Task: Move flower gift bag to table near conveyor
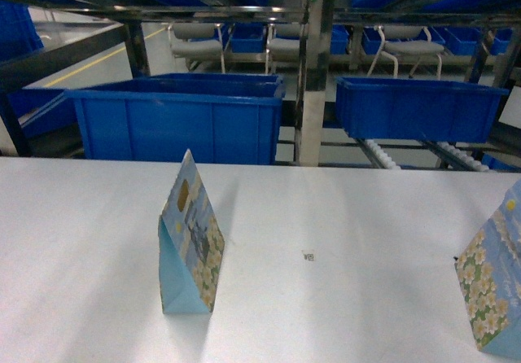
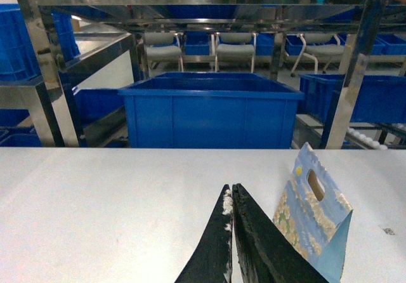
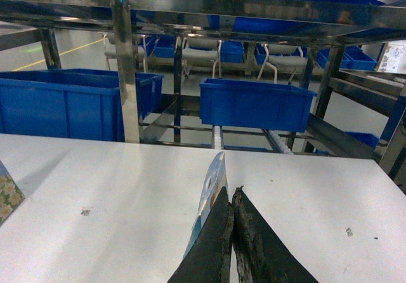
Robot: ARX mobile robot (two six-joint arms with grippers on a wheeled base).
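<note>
Two closed grippers sit nearest us. The left gripper (image 2: 232, 191) has its jaws pressed together with nothing between them. The right gripper (image 3: 232, 191) is likewise pressed together. Neither shows in the head view.

Just beyond the right gripper, the right bag (image 3: 212, 181) stands edge-on, rising beside the left finger and outside the jaw line. We cannot tell whether it touches.

The centre bag (image 2: 314, 213) stands upright to the right of the left jaws and a little ahead, clearly apart. Its long axis runs away from us, gusset end nearest.

Both bags already rest on the table (image 1: 342, 208). We judge the right arm nearer its bag, needing only a leftward offset and opened jaws.

Beyond the far table edge run the conveyor (image 1: 383, 153) and blue bins (image 1: 183, 119).
</note>
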